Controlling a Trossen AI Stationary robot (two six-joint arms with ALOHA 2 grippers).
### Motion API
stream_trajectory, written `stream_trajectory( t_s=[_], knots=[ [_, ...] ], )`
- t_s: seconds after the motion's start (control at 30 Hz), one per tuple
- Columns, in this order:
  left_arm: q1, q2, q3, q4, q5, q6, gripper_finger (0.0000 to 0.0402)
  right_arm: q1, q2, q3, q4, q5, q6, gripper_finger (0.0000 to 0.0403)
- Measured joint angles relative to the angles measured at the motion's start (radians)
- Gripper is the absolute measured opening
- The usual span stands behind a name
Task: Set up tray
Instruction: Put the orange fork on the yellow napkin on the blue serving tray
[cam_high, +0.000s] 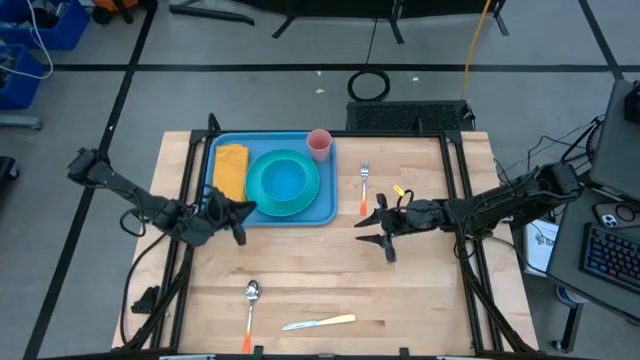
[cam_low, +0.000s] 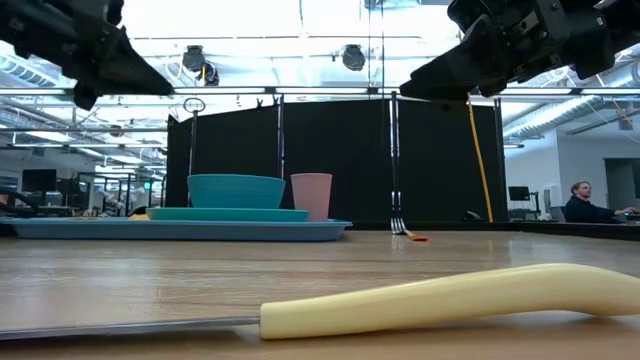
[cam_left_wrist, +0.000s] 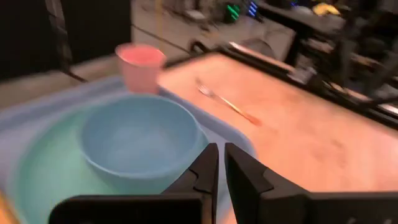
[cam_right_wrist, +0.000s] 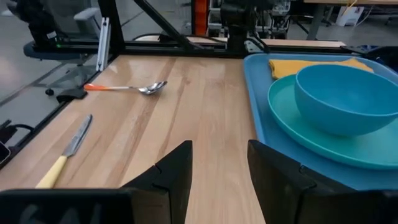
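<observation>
A: Where do we stand? The tray (cam_high: 215, 150) sits at the table's (cam_high: 420, 290) far left, already holding the plate (cam_high: 262, 203), bowl (cam_high: 283, 180), yellow napkin (cam_high: 231, 170) and pink cup (cam_high: 319, 144).

B: The cutlery is still off it. Our left gripper (cam_high: 238, 214) hovers clenched and empty at the tray's near edge; our right gripper (cam_high: 378, 226) hangs released, just beside the fork (cam_high: 364, 187).

A: Then we should take the fork next, we think: come down over its orange handle, keeping clear of the tray rim.

Two dark, slender jointed arms, matte black throughout. Left gripper (cam_high: 237, 217) and right gripper (cam_high: 379, 229) each with two tapered black fingers; black cables trailing alongside.
</observation>
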Motion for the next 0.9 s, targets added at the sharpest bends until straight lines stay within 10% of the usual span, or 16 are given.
stream_trajectory(
  t_s=[0.9],
  knots=[
    [-0.079, 0.376, 0.010, 0.177, 0.206, -0.644, 0.0021, -0.014, 0.000, 0.000, -0.251, 0.007, -0.050, 0.0144]
  ],
)
